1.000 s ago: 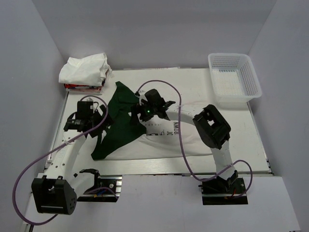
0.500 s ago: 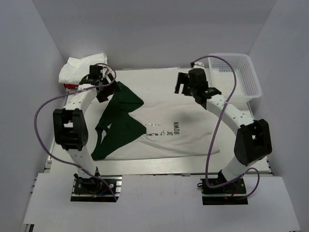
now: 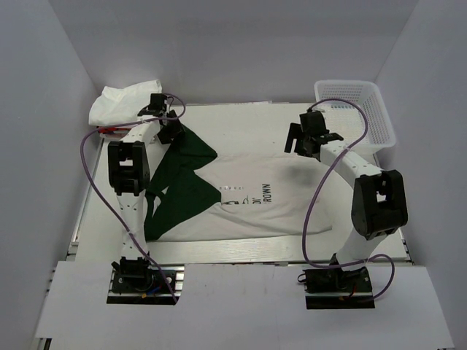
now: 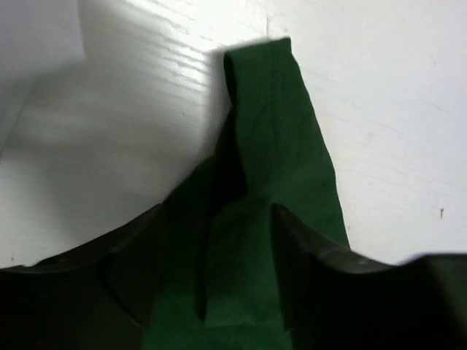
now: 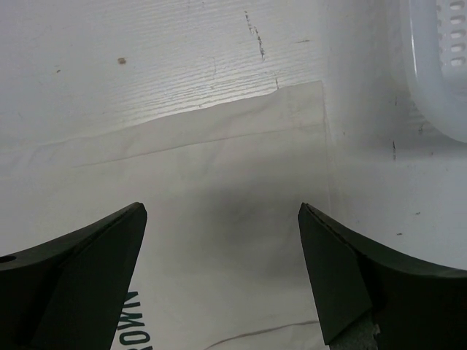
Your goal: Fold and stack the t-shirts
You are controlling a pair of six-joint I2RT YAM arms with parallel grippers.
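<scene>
Left gripper [image 4: 233, 215] shifted onto sleeve [image 4: 281, 124] | right gripper [image 5: 222, 211] over t-shirt corner [image 5: 295, 113]

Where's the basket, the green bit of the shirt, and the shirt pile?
basket [image 3: 355, 120]: top view, bare mesh bottom.
green bit [image 4: 281, 117]: left wrist view, near its stitched end.
shirt pile [image 3: 128, 103]: top view, white top shirt.

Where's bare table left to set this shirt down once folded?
Barest: the far strip of table between the folded stack and the basket, beyond the spread shirt. A narrower patch lies right of the shirt, near of the basket, under the right arm. Far-left corner is crowded: stack, left arm, green sleeve.
</scene>
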